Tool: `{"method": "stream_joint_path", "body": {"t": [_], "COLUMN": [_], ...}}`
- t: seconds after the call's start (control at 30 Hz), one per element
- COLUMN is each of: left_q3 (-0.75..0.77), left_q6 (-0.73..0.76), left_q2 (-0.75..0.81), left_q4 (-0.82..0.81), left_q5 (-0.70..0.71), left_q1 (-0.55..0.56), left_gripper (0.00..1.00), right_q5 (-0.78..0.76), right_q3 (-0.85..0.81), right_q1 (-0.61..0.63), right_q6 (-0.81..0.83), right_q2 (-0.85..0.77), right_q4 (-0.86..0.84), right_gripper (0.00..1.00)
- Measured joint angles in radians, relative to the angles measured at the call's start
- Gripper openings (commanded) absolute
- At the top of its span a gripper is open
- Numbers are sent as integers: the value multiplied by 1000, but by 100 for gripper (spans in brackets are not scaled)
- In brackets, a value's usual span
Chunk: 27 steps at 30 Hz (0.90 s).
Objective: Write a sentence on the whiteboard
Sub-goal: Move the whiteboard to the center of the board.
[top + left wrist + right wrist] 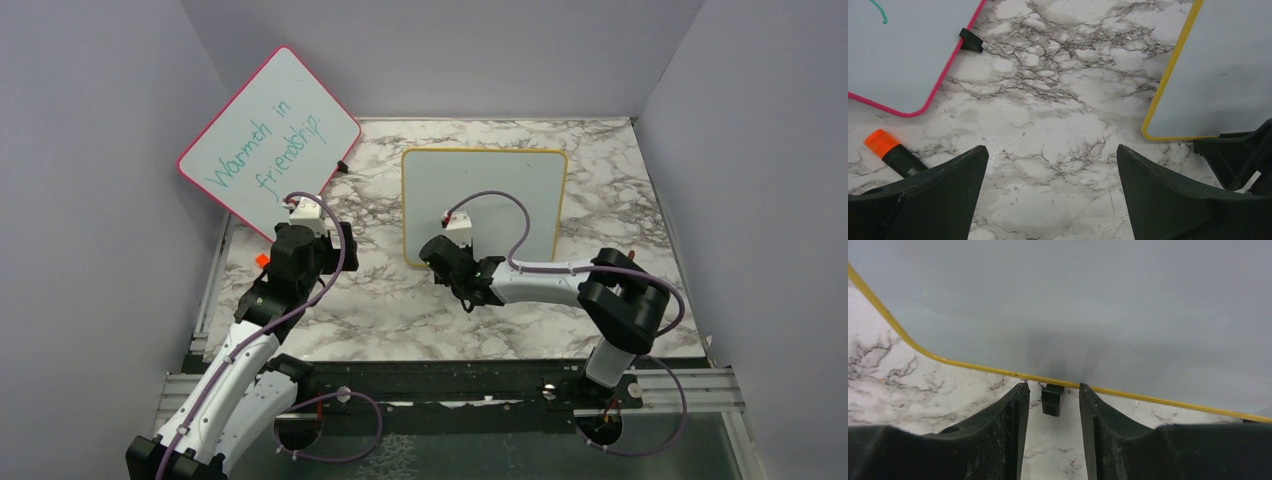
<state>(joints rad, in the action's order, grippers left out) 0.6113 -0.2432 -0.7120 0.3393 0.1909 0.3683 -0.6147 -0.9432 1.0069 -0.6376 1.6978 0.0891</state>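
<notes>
We judged whiteboard [520, 190] light, stiff, slick, tippy; hold by yellow frame [973, 368]. Right gripper [1053, 387] part-open, empty; left gripper [1050, 148] wide, empty.

Tight at the whiteboard's [1098, 305] lower edge, open marble beside it.
The right gripper [1053, 388] has its jaws narrowly apart around the board's black foot [1052, 400], with a sliver of room on each side, and the board face blocks the way ahead. Between the whiteboard and the pink-framed board [903, 50], a bare lane of marble table [1058, 100] runs ahead of the left gripper's [1053, 160] wide-spread jaws. An orange-capped marker [890, 150] lies just beside its left finger, near the pink board's corner.
</notes>
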Motion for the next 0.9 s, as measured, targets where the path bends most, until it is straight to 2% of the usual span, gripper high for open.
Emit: {"method": "stream_joint_path", "body": {"t": [0.13, 0.27, 0.33, 0.9], "left_q3": [0, 0, 0, 0], "left_q6": [0, 0, 0, 0], "left_q2": [0, 0, 0, 0], "left_q4": [0, 0, 0, 0], "left_q5": [0, 0, 0, 0], "left_q1": [0, 0, 0, 0], "left_gripper": [99, 99, 99, 99], "right_q5": [-13, -14, -14, 80], "right_q3": [-14, -13, -11, 127], "right_q1": [2, 9, 13, 71], "right_q6": [-6, 5, 16, 145], "right_q2": [48, 58, 58, -37], "right_q4": [-2, -8, -9, -126], "right_gripper": [34, 12, 5, 1]}}
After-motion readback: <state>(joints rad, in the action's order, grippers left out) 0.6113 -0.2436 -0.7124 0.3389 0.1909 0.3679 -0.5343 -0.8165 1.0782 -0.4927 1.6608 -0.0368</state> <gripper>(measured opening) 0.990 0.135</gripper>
